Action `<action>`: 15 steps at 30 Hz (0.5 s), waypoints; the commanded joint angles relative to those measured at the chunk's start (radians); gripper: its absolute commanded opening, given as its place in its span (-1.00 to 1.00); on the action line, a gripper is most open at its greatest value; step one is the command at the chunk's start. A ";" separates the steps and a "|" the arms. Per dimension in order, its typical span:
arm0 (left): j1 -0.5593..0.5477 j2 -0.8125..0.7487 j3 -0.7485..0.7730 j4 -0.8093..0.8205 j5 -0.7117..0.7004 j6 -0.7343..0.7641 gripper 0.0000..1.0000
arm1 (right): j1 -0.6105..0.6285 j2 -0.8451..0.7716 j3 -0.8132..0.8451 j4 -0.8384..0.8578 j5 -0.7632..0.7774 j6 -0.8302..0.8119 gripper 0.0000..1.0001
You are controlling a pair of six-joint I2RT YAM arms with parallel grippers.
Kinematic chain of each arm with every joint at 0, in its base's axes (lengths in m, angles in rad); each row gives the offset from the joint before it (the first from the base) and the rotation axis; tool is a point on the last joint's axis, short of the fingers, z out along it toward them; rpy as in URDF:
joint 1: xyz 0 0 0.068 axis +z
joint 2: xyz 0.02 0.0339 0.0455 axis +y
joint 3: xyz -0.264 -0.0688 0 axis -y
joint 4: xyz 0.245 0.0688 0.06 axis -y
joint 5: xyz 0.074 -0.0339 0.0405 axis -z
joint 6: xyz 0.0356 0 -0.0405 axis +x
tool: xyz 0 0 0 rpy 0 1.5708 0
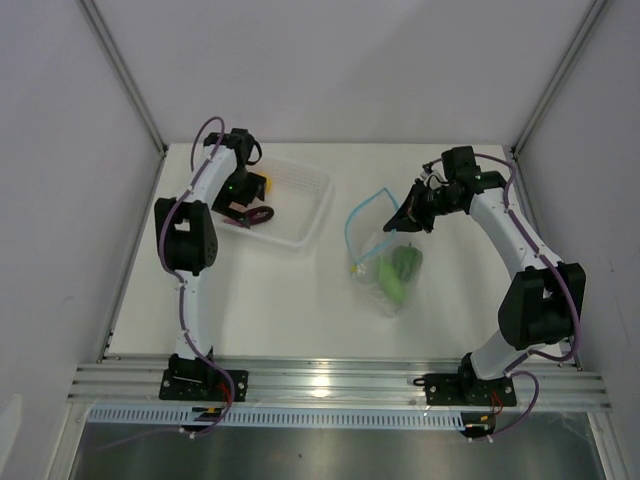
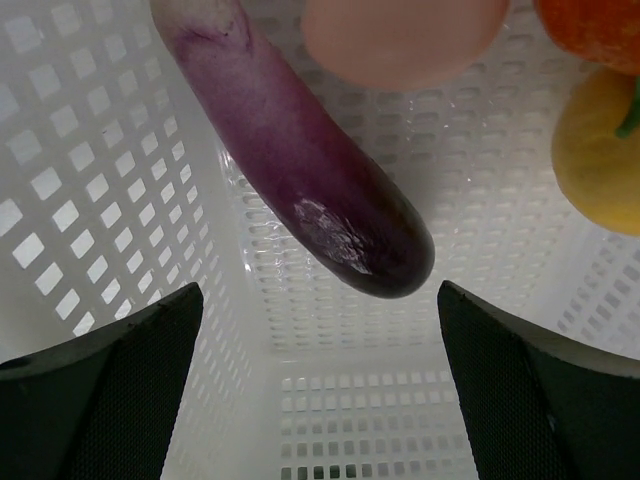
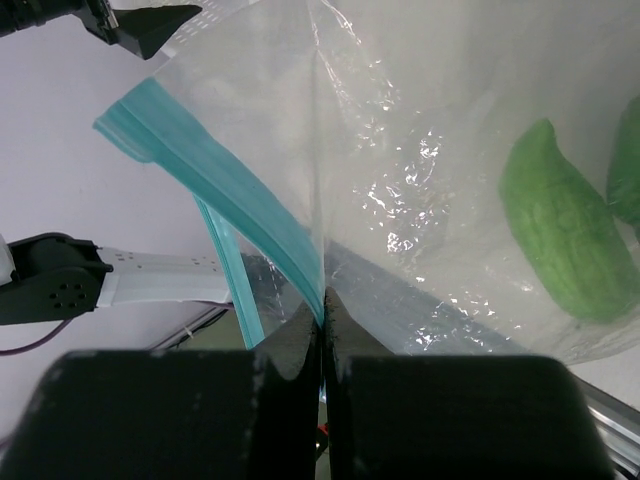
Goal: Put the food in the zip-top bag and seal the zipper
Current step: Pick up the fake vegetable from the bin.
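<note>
Left wrist view has the purple eggplant [image 2: 300, 170] lying slantwise on the floor of the white perforated tray [image 2: 90, 180]. The peach [image 2: 400, 35] is right beside its upper half, and the orange fruit [image 2: 595, 30] and lemon [image 2: 600, 150] sit off to the side. It looks light, hard and glossy, so probably a bit slippery. I'd pinch it across the fat middle, not the rounded tip. The left fingers [image 2: 120, 390] are spread wide and hold nothing, hovering just short of that tip. Over on the bench [image 1: 270, 310], well apart from the tray, sits the zip-top bag [image 1: 385, 265], thin and floppy, with the cucumber [image 3: 560, 240] already inside. The right fingers [image 3: 250, 400] are clenched on the film right at the blue zipper [image 3: 200, 160], propping the mouth up.
</note>
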 commanded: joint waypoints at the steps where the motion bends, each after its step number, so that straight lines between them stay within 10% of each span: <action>1: 0.015 0.037 -0.007 -0.021 0.039 -0.084 0.99 | 0.008 0.004 0.027 0.001 0.003 -0.011 -1.00; 15: 0.029 0.070 0.001 -0.104 0.067 -0.187 0.72 | 0.000 0.009 0.030 0.002 0.008 -0.015 -1.00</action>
